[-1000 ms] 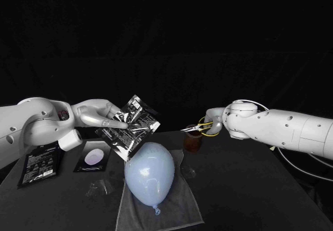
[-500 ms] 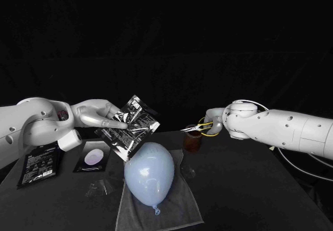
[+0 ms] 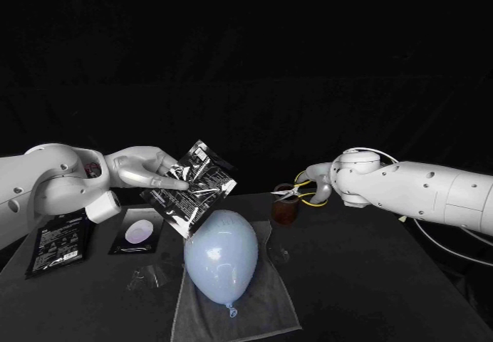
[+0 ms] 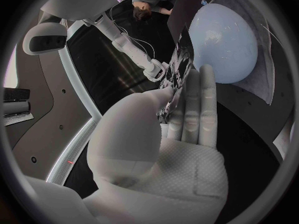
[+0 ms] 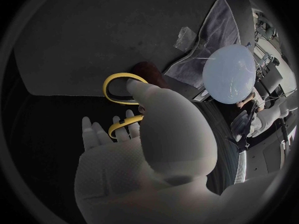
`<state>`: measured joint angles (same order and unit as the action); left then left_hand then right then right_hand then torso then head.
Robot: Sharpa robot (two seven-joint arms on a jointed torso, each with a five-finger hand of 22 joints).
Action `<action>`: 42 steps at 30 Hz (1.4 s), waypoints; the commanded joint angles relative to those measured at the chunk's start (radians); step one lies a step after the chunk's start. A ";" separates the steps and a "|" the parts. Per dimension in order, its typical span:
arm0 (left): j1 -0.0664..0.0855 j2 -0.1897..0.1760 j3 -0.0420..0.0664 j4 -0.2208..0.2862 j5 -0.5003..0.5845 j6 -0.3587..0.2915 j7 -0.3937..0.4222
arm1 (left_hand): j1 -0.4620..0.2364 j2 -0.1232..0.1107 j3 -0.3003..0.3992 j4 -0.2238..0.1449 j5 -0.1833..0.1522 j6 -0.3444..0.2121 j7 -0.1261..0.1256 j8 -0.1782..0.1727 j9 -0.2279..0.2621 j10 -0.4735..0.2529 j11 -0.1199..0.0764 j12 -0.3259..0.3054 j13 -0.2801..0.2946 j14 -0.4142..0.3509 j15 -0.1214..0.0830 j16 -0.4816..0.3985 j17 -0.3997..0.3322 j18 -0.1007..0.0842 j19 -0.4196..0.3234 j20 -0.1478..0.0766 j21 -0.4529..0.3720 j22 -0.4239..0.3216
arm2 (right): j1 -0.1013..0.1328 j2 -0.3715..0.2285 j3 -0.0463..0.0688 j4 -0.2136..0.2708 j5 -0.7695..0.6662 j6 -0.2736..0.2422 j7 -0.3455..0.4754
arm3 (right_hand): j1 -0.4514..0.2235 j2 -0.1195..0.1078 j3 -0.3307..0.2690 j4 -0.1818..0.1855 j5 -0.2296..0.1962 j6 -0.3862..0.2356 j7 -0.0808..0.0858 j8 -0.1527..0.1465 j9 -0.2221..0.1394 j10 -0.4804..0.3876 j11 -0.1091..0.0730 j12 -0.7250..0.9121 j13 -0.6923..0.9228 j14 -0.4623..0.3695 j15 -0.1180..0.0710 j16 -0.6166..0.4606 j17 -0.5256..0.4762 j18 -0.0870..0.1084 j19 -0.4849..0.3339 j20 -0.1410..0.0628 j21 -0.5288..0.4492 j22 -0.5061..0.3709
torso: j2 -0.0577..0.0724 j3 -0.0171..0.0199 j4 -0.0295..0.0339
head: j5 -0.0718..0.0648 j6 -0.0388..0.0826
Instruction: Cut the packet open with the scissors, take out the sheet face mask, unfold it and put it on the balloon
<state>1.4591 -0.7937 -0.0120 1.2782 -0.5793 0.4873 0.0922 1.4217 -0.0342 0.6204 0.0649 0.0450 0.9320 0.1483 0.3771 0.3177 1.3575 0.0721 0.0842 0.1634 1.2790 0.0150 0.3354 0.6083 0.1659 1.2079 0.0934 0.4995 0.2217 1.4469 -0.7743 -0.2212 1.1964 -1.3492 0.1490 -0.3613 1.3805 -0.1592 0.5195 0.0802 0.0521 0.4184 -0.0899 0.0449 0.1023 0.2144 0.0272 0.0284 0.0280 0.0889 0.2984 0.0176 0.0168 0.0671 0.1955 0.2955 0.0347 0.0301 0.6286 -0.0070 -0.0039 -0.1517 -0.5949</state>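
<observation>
Silver foil: we are pinching one packet (image 3: 193,187) in our left hand (image 3: 144,169), just above one balloon (image 3: 221,255) on one grey cloth (image 3: 269,313). Our right hand (image 3: 320,184) is gripping one yellow-handled scissors (image 3: 291,189) over one brown jar (image 3: 286,211), contents untellable. Two dark packs (image 3: 57,242) (image 3: 137,231) are lying nearby.

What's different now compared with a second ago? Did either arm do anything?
The right hand opened slightly, so the yellow handles of the scissors spread apart; it still holds them. The left hand keeps the packet raised as before, and the balloon lies unmoved on its cloth.
</observation>
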 commanded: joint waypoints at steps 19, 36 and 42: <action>0.001 0.001 0.001 0.001 0.014 0.017 0.005 | 0.002 0.005 0.009 0.000 0.004 0.008 -0.003 0.001 0.199 0.007 -0.002 -0.005 0.002 -0.001 -0.006 -0.002 0.004 0.013 -0.009 -0.001 0.006 0.003 | 0.001 0.003 0.001 0.009 0.005 0.059 -0.041 | -0.040 0.045 0.029 0.034 -0.004 0.021 0.020 0.011 0.010 0.183 -0.035 0.013 0.013 0.076 -0.006 0.024 0.020 -0.006 -0.075 0.001 -0.012 -0.008 | 0.000 -0.0004 0.0002 | 0.000 0.001; 0.001 0.001 0.001 0.000 0.015 0.020 0.004 | 0.002 0.005 0.009 0.000 0.004 0.008 -0.003 0.001 0.199 0.007 -0.002 -0.005 0.002 -0.001 -0.006 -0.002 0.004 0.013 -0.009 -0.001 0.006 0.003 | 0.015 -0.003 0.001 0.020 0.051 0.068 -0.057 | 0.144 0.030 -0.112 0.182 -0.004 0.107 0.039 0.038 0.037 0.160 -0.066 0.014 0.014 -0.001 0.000 -0.001 0.003 -0.005 -0.087 0.001 -0.011 -0.009 | 0.000 0.0001 0.0003 | 0.001 0.002; 0.001 0.000 0.001 0.000 0.016 0.019 0.003 | 0.002 0.005 0.009 0.000 0.004 0.008 -0.003 0.001 0.199 0.007 -0.002 -0.005 0.002 -0.001 -0.006 -0.002 0.004 0.013 -0.009 -0.001 0.006 0.003 | 0.021 -0.007 0.002 0.026 0.041 0.050 -0.050 | 0.097 -0.022 -0.118 0.149 -0.004 0.114 0.061 0.041 0.040 0.195 -0.050 0.015 0.015 0.104 -0.005 0.030 0.027 -0.005 -0.080 0.001 -0.009 -0.007 | 0.000 0.0000 0.0002 | 0.003 0.002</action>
<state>1.4591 -0.7941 -0.0120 1.2770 -0.5752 0.4920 0.0897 1.4223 -0.0337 0.6237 0.0617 0.0452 0.9342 0.1465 0.3727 0.3178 1.3575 0.0721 0.0842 0.1643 1.2785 0.0135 0.3354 0.6108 0.1658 1.2038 0.0929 0.5024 0.2238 1.4650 -0.7802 -0.2202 1.2200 -1.3032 0.1976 -0.4043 1.4773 -0.1624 0.4105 0.2303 0.0522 0.5325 -0.0357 0.0809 0.1421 0.4095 -0.0308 0.0399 0.0436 0.1877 0.2927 0.0428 0.0426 0.0662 0.1119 0.2968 0.0249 0.0226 0.6285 -0.0070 -0.0038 -0.1495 -0.5938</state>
